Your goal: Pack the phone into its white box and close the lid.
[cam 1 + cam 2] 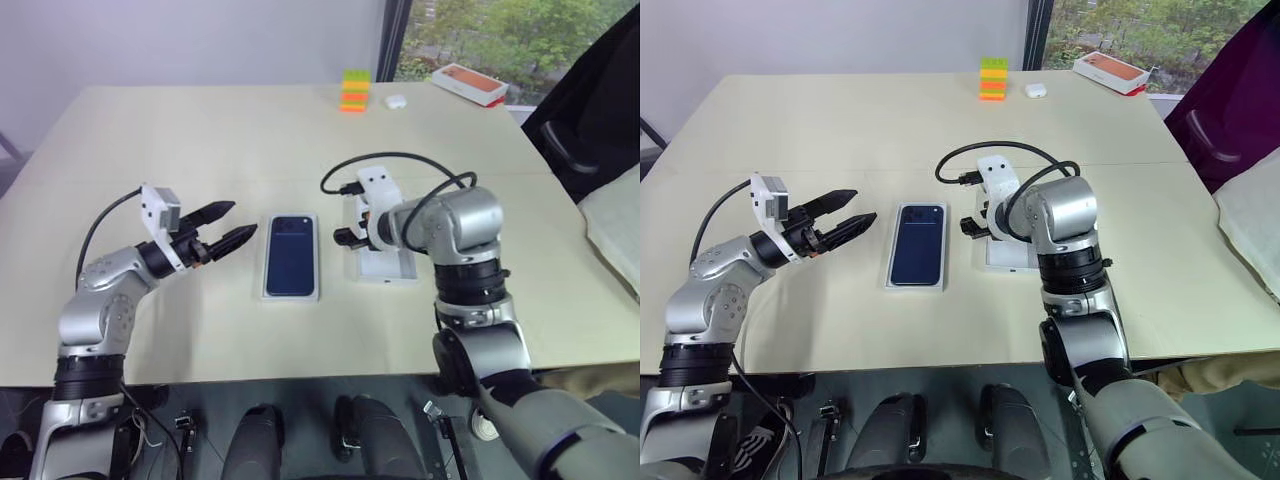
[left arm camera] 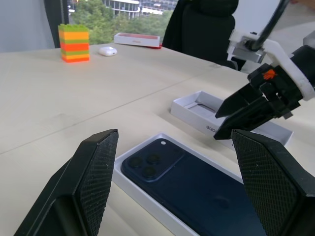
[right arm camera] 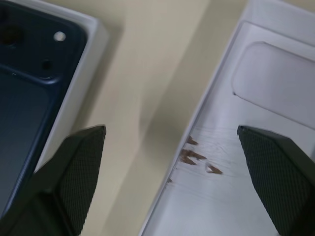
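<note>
**Phone in tray, both claws open and empty**

Lower left of the left eye view: left gripper [image 1: 226, 226] held roughly level above the table [image 1: 200, 130], pointing right toward the phone [image 1: 291, 255], fingers spread wide with nothing between them. Centre: dark blue phone lying flat, back up, seated in the white box [image 1: 291, 296], whose rim frames it on all sides. Just right of centre: right gripper [image 3: 172, 167] bent steeply down from the wrist, fingers parted wide, gripping nothing, hanging over the gap between the phone's tray and an open white piece [image 1: 388, 268] beside it. Bulky right wrist covering most of that white piece; an oval recess visible in it through the right wrist view, lid or insert hard to tell. Upper right, far edge of the table: stack of coloured blocks [image 1: 354, 90], small white case [image 1: 395, 101], orange-and-white box [image 1: 468, 83].
</note>
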